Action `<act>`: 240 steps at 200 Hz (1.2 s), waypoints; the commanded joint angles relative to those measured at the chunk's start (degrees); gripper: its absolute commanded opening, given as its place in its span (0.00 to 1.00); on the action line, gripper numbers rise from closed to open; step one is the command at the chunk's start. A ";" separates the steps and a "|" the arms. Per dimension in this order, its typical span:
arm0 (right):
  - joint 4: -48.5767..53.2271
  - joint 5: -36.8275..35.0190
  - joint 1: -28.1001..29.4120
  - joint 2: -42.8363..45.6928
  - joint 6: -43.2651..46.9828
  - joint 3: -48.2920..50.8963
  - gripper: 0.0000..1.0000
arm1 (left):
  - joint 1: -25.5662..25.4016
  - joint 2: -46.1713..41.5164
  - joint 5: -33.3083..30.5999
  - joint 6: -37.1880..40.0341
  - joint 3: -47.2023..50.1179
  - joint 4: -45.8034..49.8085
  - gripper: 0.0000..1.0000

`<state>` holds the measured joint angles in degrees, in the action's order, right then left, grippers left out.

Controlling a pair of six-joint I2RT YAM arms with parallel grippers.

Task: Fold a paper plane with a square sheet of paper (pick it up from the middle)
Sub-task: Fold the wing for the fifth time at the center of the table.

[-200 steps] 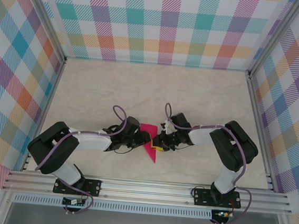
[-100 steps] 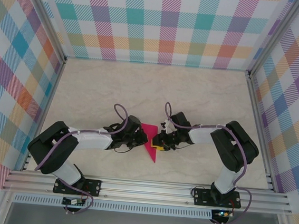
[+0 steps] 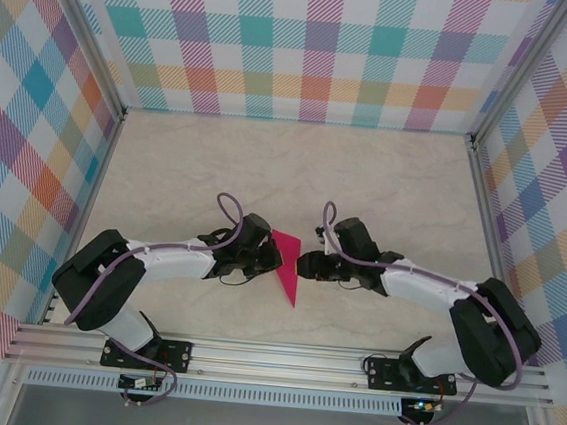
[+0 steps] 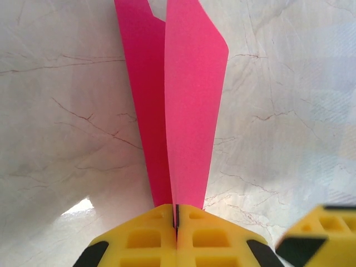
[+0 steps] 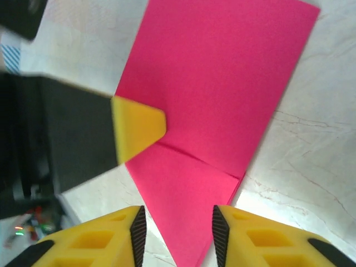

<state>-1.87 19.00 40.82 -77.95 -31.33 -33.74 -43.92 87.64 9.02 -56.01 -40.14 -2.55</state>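
From above, the paper plane point(image 3: 285, 268) lies near the middle of the bench point(image 3: 267, 171), a little toward 6 o'clock. Its sharp tip points to 6 o'clock. The left pincer point(image 3: 273, 260) comes in from 9 o'clock and touches the plane's edge. The right pincer point(image 3: 304, 266) comes in from 3 o'clock and sits just beside the plane.

In the left wrist view, the left pincer point(image 4: 176, 221) is squeezed tight on the paper plane point(image 4: 192, 111). The pink paper stands up out of it toward 12 o'clock in two thin layers that open a bit at the top. One yellow finger point(image 4: 317, 233) of the other pincer shows at 4 o'clock.

In the right wrist view, the right pincer point(image 5: 175, 233) at 6 o'clock is partly open. The tip of the paper plane point(image 5: 222, 83) sits between its fingers, but they do not seem to press it, so it holds nothing. A yellow finger point(image 5: 139, 130) of the left pincer rests at the plane's 9 o'clock edge.

I think the plane is very light, thin and floppy. It will bend, crumple or slip out easily. The best place to hold it is probably the folded line in the middle, where the layers are thickest, with a gentle squeeze.
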 commanded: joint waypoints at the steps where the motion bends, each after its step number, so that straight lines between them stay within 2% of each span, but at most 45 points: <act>1: -0.61 -10.76 4.58 3.28 7.59 3.73 0.35 | 0.34 -1.03 0.29 -0.67 -1.90 3.02 0.04; 11: -1.26 -13.98 7.21 4.00 9.75 4.89 0.39 | 0.38 -0.51 0.62 -0.69 -2.36 3.07 0.04; 44: -3.19 -23.63 16.04 3.40 16.90 5.38 0.41 | 0.17 0.61 1.43 -0.77 -3.28 3.15 0.04; 91: -13.63 -32.34 22.67 1.27 23.84 6.92 0.47 | 0.11 0.22 1.44 0.09 -3.54 4.33 0.05; 149: -19.90 -38.69 24.84 -5.46 28.31 5.66 0.46 | 0.12 0.33 2.03 0.90 -4.15 5.21 0.06; 240: -21.14 -40.44 24.87 -9.27 30.23 3.27 0.41 | 0.13 0.61 2.09 1.03 -4.32 5.74 0.06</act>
<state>-20.23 -19.79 65.32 -85.86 -2.28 -27.81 -43.90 87.68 10.00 -55.92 -43.03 1.56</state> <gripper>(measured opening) 0.422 0.064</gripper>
